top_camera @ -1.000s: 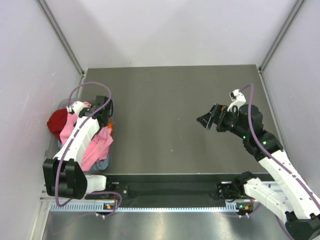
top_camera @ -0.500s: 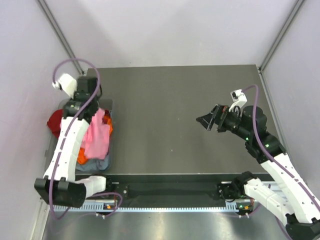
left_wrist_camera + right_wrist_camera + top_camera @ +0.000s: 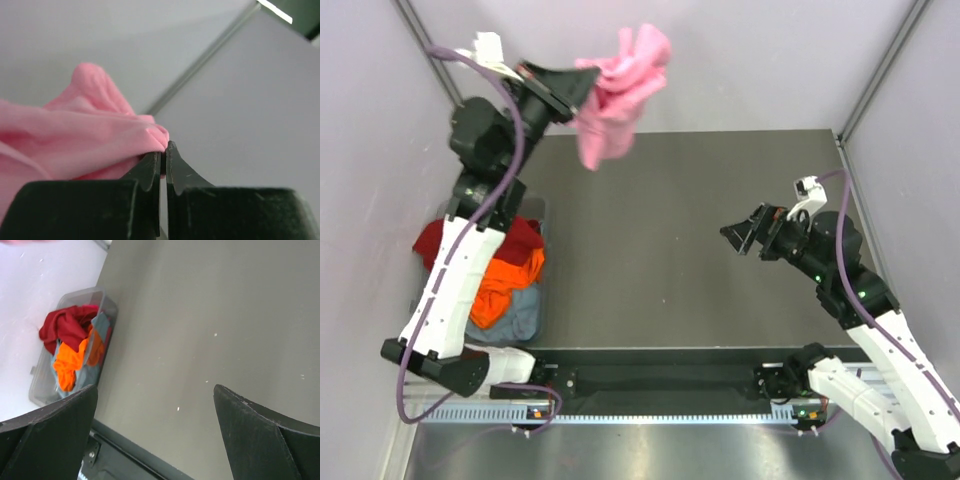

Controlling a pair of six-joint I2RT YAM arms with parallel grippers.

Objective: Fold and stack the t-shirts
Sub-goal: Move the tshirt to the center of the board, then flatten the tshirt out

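The left pincer (image 3: pixel 582 85) is high up in the air, over the far left corner of the dark surface (image 3: pixel 660 260). It is pinched tight on a bit of the pink t-shirt (image 3: pixel 620 90). In the left wrist view its two fingers (image 3: pixel 150 170) are almost together, with pink cloth squeezed at their tips. The pink t-shirt hangs from it in a bunch and touches nothing else. The right pincer (image 3: pixel 735 235) hangs over the right side of the surface, with its fingers spread wide and nothing between them. At the left edge of the surface sits a clear box (image 3: pixel 107 294). In it lie the dark red t-shirt (image 3: pixel 435 240), the orange t-shirt (image 3: pixel 505 280) and the grey-blue t-shirt (image 3: pixel 515 320), all crumpled in one heap. The red one is at the far end, the orange one is in the middle, and the grey-blue one is nearest the arms.
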